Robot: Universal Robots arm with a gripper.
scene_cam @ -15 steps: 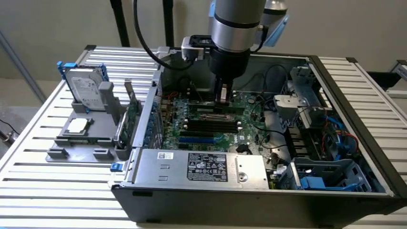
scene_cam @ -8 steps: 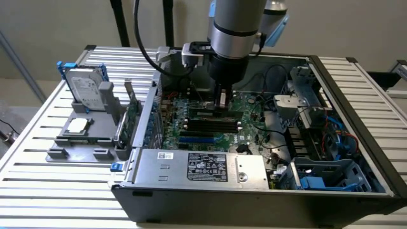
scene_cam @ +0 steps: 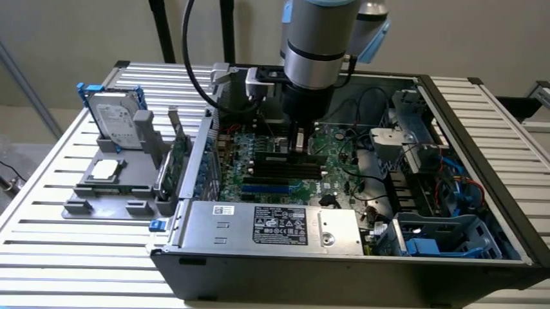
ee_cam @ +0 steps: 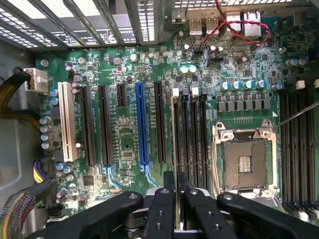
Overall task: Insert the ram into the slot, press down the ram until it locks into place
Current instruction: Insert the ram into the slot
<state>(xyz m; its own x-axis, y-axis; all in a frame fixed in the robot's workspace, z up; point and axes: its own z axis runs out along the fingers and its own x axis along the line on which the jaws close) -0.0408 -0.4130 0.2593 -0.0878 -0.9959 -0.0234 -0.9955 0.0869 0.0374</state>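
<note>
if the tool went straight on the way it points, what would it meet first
Probably the slot beneath the ram it grips; the tool points down at the motherboard, though depth is unclear.

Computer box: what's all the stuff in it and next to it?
Open black computer case: one, black, on the slatted metal table.
Green motherboard: one, green, inside the case.
Long blue plastic socket: one, blue, on the motherboard.
Long narrow black plastic memory slots: several, black, beside the blue socket.
Silver power-supply box: one, silver, inside the case.
Grey plastic tray: one, grey, at the exterior view's left of the case.
Thin flat ram stick: one, pale edge showing, along one black slot.
Robot arm: one, silver, above the case.
Black gripper: one, black, shut on the ram stick.
</note>
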